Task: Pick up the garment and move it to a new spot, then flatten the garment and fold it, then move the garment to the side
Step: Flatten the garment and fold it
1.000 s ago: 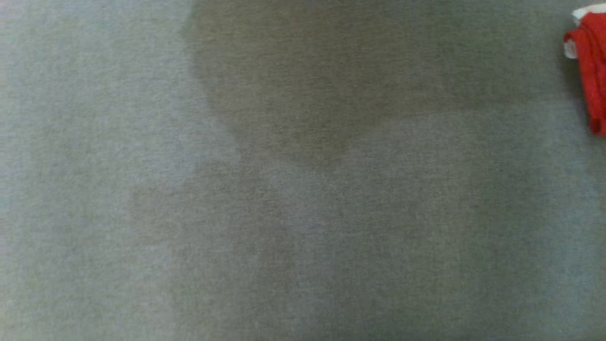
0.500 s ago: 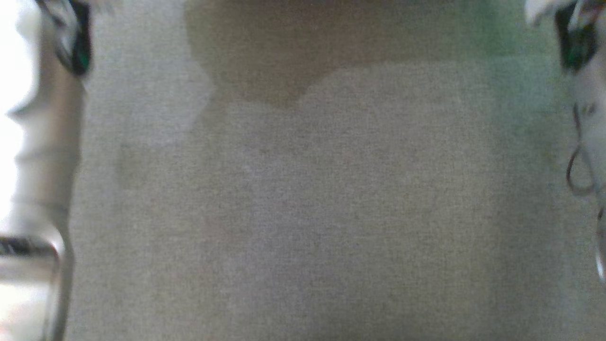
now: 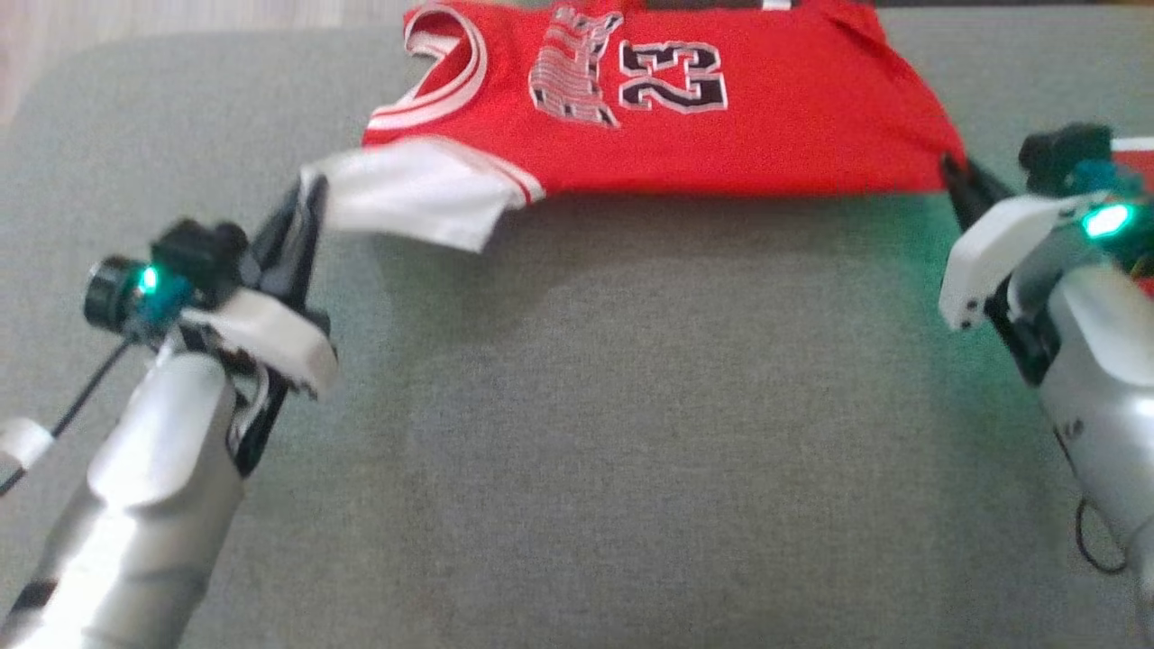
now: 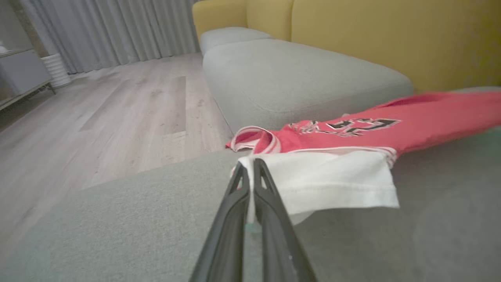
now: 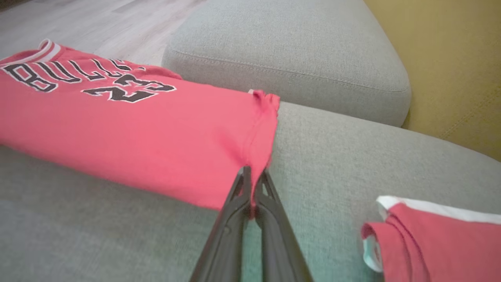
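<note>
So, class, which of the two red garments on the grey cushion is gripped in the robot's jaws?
The spread-out red jersey numbered 23, pinched at both ends; the other red garment lies folded and untouched.

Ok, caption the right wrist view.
Right end effector pinching a corner of the red basketball jersey over a grey fabric cushion.

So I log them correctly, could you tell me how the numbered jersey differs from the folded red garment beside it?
The numbered jersey is spread wide, print showing; the folded garment is a compact bundle. The left gripper and right gripper pinch the jersey; the folded garment lies untouched. Both are red with white trim, on the grey cushion.
</note>
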